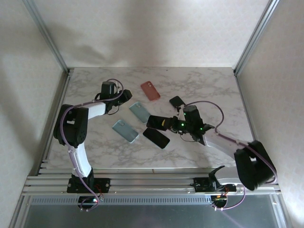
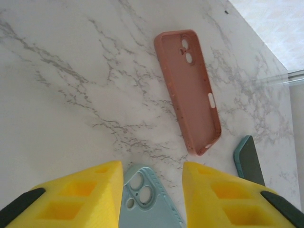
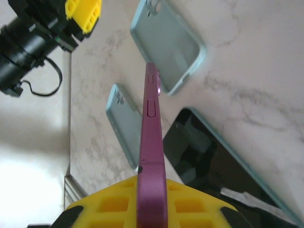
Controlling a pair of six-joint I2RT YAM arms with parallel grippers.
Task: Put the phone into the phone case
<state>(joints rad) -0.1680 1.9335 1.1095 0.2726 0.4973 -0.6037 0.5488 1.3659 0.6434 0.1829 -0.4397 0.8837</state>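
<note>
Phone (image 3: 152,137), purple: pinched edge-on in right tool (image 3: 152,197), not yet cased; left tool (image 2: 152,171) spread over empty pale blue case (image 2: 145,206); insertion outstanding.

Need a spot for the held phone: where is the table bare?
Bare: the table at its far right, between the pink case and the wall, and the near strip between the black phone and the rail. Crowded: around the blue cases.

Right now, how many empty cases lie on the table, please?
3: pink case far centre; middle blue case nearer; left blue case nearest, left. The dark phone may be cased too.
</note>
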